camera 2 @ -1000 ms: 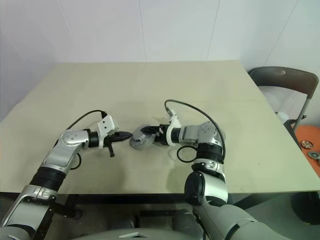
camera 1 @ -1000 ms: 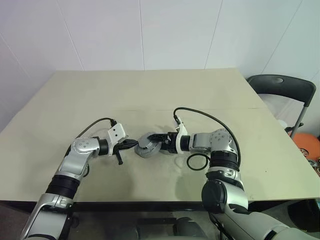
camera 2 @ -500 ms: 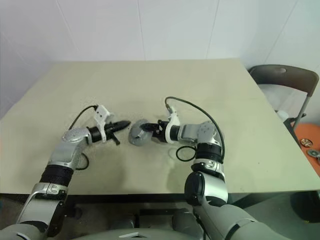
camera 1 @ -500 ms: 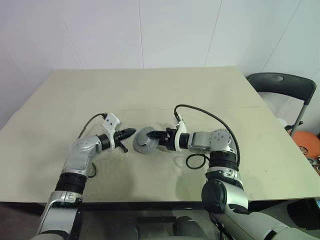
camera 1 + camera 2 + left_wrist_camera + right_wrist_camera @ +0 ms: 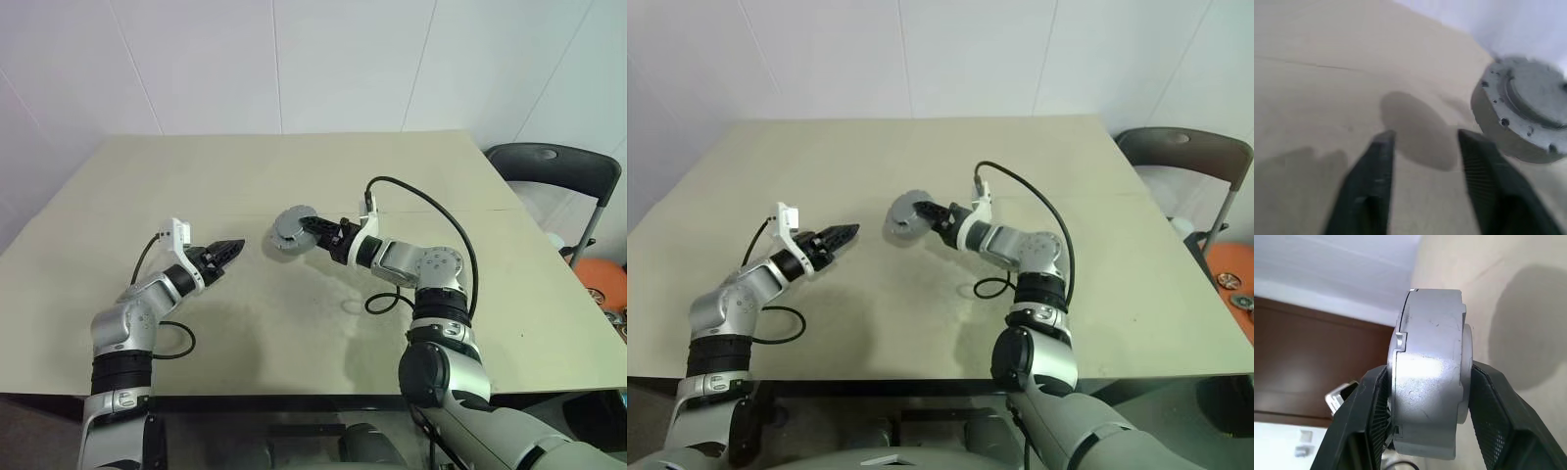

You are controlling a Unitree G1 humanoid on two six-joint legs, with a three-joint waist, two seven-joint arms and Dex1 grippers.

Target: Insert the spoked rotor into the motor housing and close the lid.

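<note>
My right gripper [image 5: 306, 228] is shut on the motor housing [image 5: 289, 227], a round grey puck held off the table [image 5: 147, 186] near its middle. In the right wrist view the housing [image 5: 1425, 372] stands edge-on between the two fingers. The lid [image 5: 1400, 328] lies flat against it, with a thin seam along the edge. The spoked rotor is hidden. My left gripper [image 5: 233, 249] hangs to the left of the housing, well apart from it, pointing toward it. Its fingers [image 5: 1376, 166] stand open with nothing between them. The housing's flat face [image 5: 1523, 112] with small screws shows beyond them.
A black folding chair [image 5: 554, 166] stands past the table's right edge, with an orange object [image 5: 602, 279] on the floor beside it. Black cables loop on the table under both wrists. A faint seam crosses the tabletop.
My left gripper has drawn back to the left, rolled over and opened. My right gripper has carried the housing up and farther from me.
</note>
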